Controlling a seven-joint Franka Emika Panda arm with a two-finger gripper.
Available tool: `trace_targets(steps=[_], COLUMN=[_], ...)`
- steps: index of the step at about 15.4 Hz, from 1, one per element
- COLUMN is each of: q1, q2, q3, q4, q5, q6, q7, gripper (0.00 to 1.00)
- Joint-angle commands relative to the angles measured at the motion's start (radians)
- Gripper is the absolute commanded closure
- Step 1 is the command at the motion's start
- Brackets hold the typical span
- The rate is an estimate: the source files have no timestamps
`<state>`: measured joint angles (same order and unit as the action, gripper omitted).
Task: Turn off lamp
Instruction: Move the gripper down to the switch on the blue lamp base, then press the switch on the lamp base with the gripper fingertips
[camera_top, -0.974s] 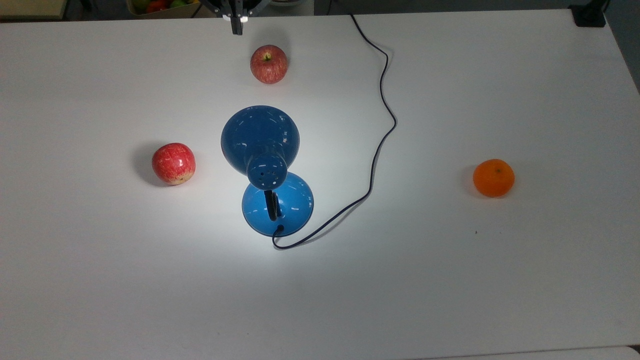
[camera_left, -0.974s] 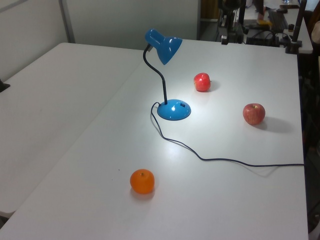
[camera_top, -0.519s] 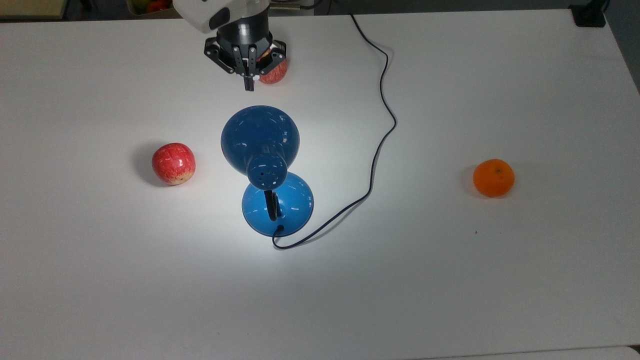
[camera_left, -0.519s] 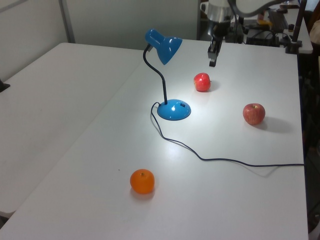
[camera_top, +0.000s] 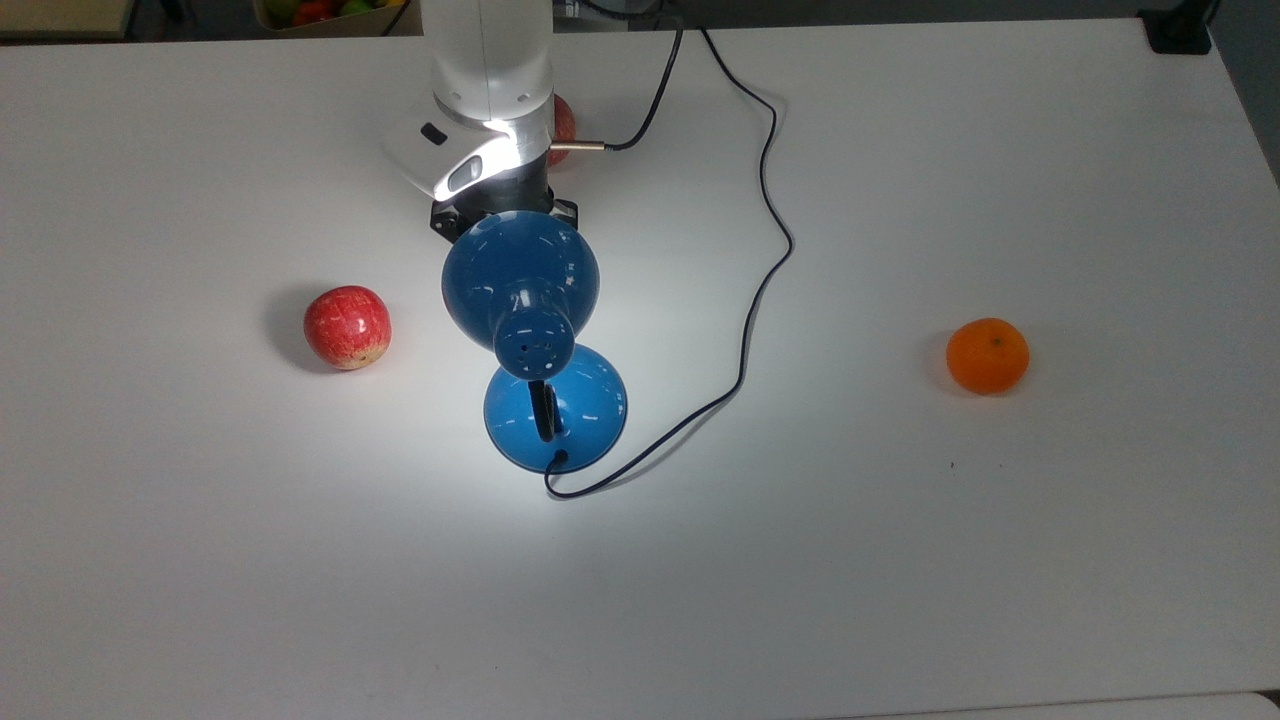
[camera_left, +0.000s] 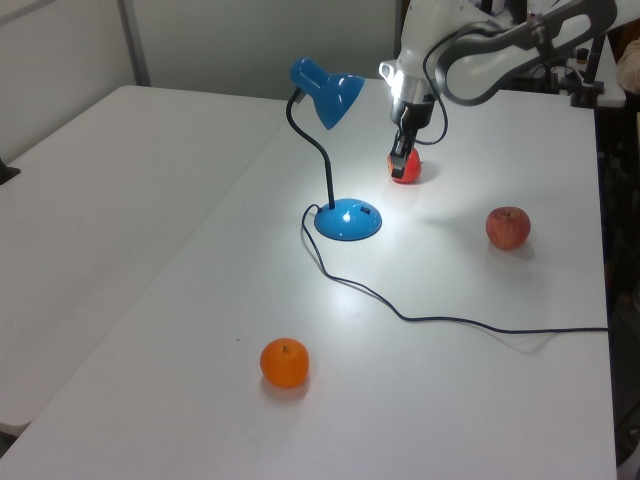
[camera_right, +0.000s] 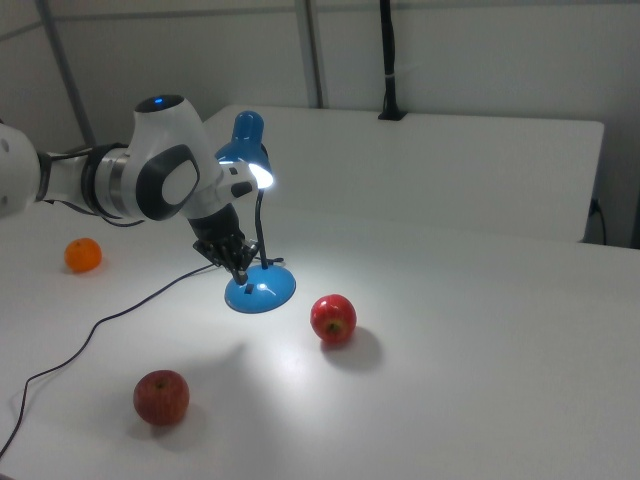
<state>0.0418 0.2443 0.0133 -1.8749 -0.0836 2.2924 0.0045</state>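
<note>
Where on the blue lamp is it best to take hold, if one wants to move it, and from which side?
Probably the thin black neck of the lamp, just above the round base, approached from the side. The neck is slim enough for the jaws; the domed shade and base look too broad and glossy.

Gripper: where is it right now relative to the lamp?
In the left view, the gripper hangs above the table right of the lamp shade, in front of an apple.
</note>
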Motion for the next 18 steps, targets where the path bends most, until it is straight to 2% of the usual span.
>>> trace_targets(steps=[1,9,18], q1=[0.023,0.046,0.046], q2=[0.03,0.099,0.119], q3=[-0.001,0.001,-0.001], q4=[-0.065,-0.076,-0.076], q5=[-0.051,-0.051,-0.051], q6=[0.165,0.377,0.388], q7=[-0.017,-0.006,0.003], gripper=[1.0,1.0,1.0])
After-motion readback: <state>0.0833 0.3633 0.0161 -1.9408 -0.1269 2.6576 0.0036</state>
